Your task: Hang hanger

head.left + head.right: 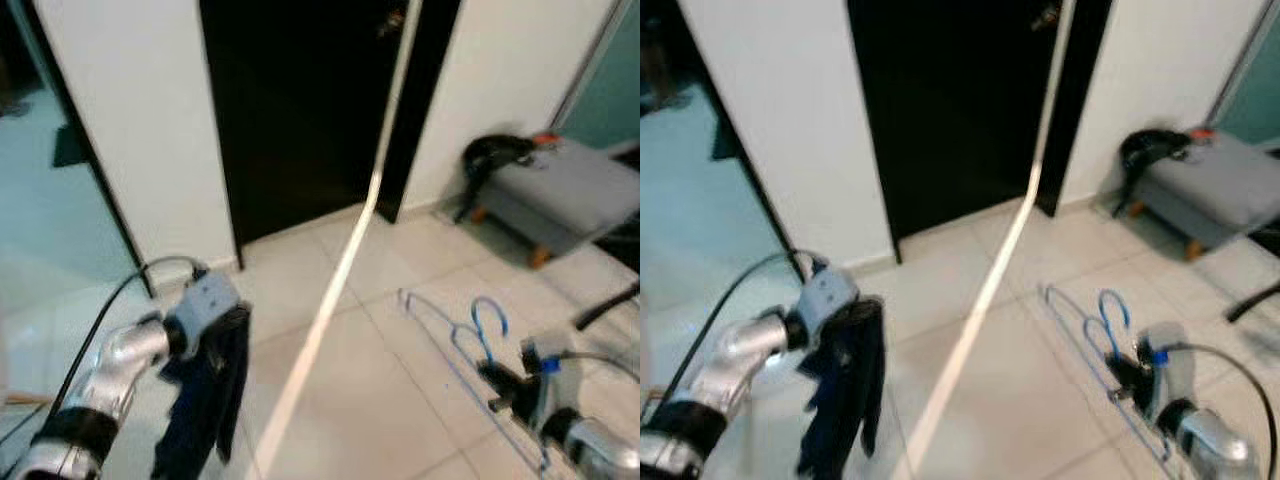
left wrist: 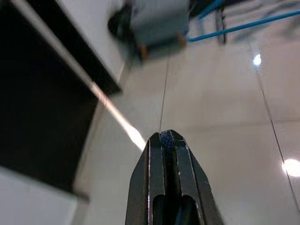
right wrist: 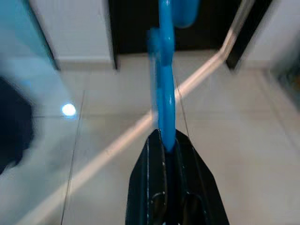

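Right gripper (image 3: pixel 165 140) is at lower right of the head views, jaws pinched on a blue hanger (image 1: pixel 478 345). The hanger is thin blue wire or plastic: curved hook on top, a long straight bar running diagonally down toward the right arm, and a lighter rounded loop at its far end; head views are blurred, so the finer shape is unclear. It is held up off the floor in front of the robot, right of a pale strip of light that crosses the scene diagonally from top centre to the bottom edge. In the right wrist view the blue hook stands straight up out of the closed fingertips (image 3: pixel 152 154), with the pale strip of light passing behind it. Left gripper (image 2: pixel 166 140) is at lower left, jaws pressed together on dark navy cloth; a bit of blue weave shows between the fingertips (image 2: pixel 180 150) in the left wrist view. The dark garment (image 1: pixel 205 400) hangs limp below the left wrist, left of the strip. Hanger and garment are well apart, with the strip between them. The floor (image 1: pixel 400 400) is glossy light tile. Behind are a white wall with a black doorway (image 1: pixel 300 100) and a grey upholstered stool (image 1: pixel 565 195) on wooden feet at upper right, something black draped on its near corner.
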`<state>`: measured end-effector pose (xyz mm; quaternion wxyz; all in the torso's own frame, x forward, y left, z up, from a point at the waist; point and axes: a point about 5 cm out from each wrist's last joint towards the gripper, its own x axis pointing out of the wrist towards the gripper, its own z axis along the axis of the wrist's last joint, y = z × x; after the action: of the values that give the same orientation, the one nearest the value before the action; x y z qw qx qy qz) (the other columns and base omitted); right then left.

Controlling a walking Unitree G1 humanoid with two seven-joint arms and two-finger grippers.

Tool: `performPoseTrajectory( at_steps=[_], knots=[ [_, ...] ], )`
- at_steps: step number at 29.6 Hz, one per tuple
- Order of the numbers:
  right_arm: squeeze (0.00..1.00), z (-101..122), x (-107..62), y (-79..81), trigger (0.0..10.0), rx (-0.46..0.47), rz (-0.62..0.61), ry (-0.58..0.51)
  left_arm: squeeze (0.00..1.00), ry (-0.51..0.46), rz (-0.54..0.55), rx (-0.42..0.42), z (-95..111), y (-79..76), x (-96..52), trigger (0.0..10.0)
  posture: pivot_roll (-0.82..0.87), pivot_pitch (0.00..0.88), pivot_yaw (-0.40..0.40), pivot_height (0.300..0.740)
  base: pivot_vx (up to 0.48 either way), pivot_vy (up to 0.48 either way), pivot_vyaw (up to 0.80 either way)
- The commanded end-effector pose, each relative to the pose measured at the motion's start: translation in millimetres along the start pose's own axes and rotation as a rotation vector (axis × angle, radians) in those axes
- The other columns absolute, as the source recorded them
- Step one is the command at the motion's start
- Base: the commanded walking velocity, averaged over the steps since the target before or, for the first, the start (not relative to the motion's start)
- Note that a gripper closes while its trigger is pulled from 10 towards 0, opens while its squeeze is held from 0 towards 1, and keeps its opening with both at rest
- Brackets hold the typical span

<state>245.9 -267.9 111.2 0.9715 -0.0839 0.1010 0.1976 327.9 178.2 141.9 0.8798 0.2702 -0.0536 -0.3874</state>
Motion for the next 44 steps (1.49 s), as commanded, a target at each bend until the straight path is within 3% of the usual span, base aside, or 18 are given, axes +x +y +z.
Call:
performPoseTrajectory(
  at_steps=[1, 2, 4, 5, 7, 10, 12, 14, 16, 17, 19, 29, 35, 44],
  knots=[
    [0.0, 2.3, -0.5, 10.7, 10.0, -0.004, 0.104, 0.031, 0.0, 0.002, -0.035, 0.004, 0.5, 1.0, -2.5, 10.0, -0.07, 0.048, 0.001, 0.74, 0.0, 0.0, -0.8],
    [0.0, 2.3, -0.5, 10.7, 10.0, -0.004, 0.104, 0.031, 0.0, 0.002, -0.035, 0.004, 0.5, 1.0, -2.5, 10.0, -0.07, 0.048, 0.001, 0.74, 0.0, 0.0, -0.8],
    [0.0, 29.6, -8.7, 17.8, 10.0, -0.099, 0.278, 0.006, 0.0, -0.043, -0.086, 0.097, 21.8, 16.4, -0.7, 10.0, -0.06, 0.045, -0.005, 0.74, 0.0, 0.0, -0.8],
    [0.0, 29.6, -8.7, 17.8, 10.0, -0.099, 0.278, 0.006, 0.0, -0.043, -0.086, 0.097, 21.8, 16.4, -0.7, 10.0, -0.06, 0.045, -0.005, 0.74, 0.0, 0.0, -0.8],
    [0.0, 42.7, -22.0, 18.5, 10.0, -0.158, 0.386, 0.028, 0.0, -0.051, -0.116, 0.197, 37.1, 29.8, -1.6, 10.0, -0.06, 0.043, -0.007, 0.74, 0.0, 0.0, -0.8],
    [0.0, 48.9, -28.2, 15.6, 10.0, -0.167, 0.409, 0.035, 0.0, -0.062, -0.115, 0.24, 45.6, 37.8, -2.4, 10.0, -0.06, 0.044, -0.007, 0.74, 0.0, 0.0, -0.8],
    [0.0, 72.7, -45.2, 6.8, 10.0, -0.176, 0.45, 0.003, 0.0, -0.065, -0.163, 0.379, 66.5, 55.1, -7.9, 10.0, -0.07, 0.044, -0.007, 0.74, 0.0, 0.0, -0.8],
    [0.0, 72.7, -45.2, 6.8, 10.0, -0.176, 0.45, 0.003, 0.0, -0.065, -0.163, 0.379, 66.5, 55.1, -7.9, 10.0, -0.07, 0.044, -0.007, 0.74, 0.0, 0.0, -0.8],
    [0.0, 89.2, -59.7, -3.3, 10.0, -0.184, 0.449, -0.006, 0.0, -0.093, -0.221, 0.511, 85.0, 63.0, -13.0, 10.0, -0.07, 0.045, -0.003, 0.74, 0.0, 0.0, -0.4],
    [0.0, 89.2, -59.7, -3.3, 10.0, -0.184, 0.449, -0.006, 0.0, -0.093, -0.221, 0.511, 85.0, 63.0, -13.0, 10.0, -0.07, 0.045, -0.003, 0.74, 0.0, 0.0, 0.0],
    [0.0, 93.9, -70.8, -12.4, 10.0, -0.188, 0.414, 0.005, 0.0, -0.132, -0.241, 0.595, 100.9, 64.2, -11.4, 10.0, -0.07, 0.046, 0.0, 0.74, 0.0, 0.0, 0.0],
    [0.0, 114.3, -83.8, -9.8, 10.0, -0.158, 0.443, -0.066, 0.0, -0.228, -0.273, 0.693, 127.1, 56.4, -2.0, 10.0, -0.08, 0.042, 0.01, 0.74, 0.0, 0.0, 0.0],
    [0.0, 118.7, -78.1, 8.5, 10.0, -0.11, 0.54, -0.111, 0.0, -0.379, -0.245, 0.75, 151.1, 49.5, 3.0, 10.0, -0.08, 0.037, 0.007, 0.74, 0.0, 0.0, 0.0],
    [0.0, 127.9, -82.3, 9.7, 10.0, -0.091, 0.572, -0.145, 0.0, -0.414, -0.273, 0.787, 155.3, 42.7, 4.7, 10.0, -0.07, 0.03, -0.002, 0.74, 0.0, 0.0, 0.0]
  ],
)
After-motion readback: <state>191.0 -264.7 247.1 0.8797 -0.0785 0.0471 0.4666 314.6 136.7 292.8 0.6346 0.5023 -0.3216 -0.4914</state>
